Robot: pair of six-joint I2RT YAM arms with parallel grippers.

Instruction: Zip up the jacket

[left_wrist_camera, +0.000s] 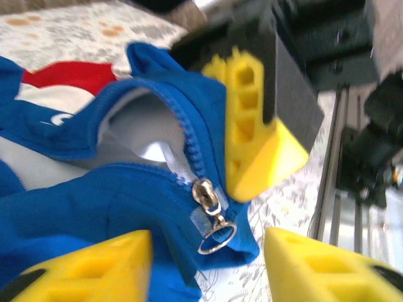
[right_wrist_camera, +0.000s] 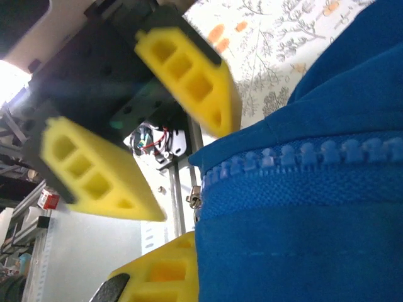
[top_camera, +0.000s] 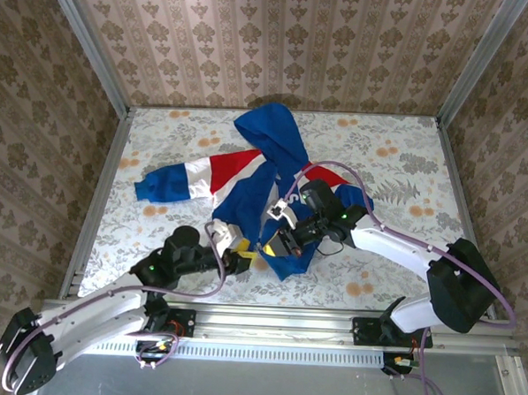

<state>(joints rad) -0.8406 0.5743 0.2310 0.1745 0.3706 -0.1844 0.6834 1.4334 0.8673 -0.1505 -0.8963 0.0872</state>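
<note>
- Top view: the jacket [top_camera: 271, 140] lies crumpled mid-table [top_camera: 385, 257], hood away from the arms and one sleeve stretched left. The left pincer [top_camera: 243, 263] and the right pincer [top_camera: 284, 243] meet at its near hem.
- Left wrist view: the left pincer [left_wrist_camera: 208, 245] stands apart and holds nothing. The slider [left_wrist_camera: 205, 195] and ring pull [left_wrist_camera: 217, 238] lie between its tips. One finger [left_wrist_camera: 252, 132] of the right pincer presses the hem beside the zip.
- Right wrist view: the right pincer is clamped on the jacket [right_wrist_camera: 302, 239], just below the zip teeth [right_wrist_camera: 302, 157]. The left pincer's fingers [right_wrist_camera: 189, 82] are spread.
</note>
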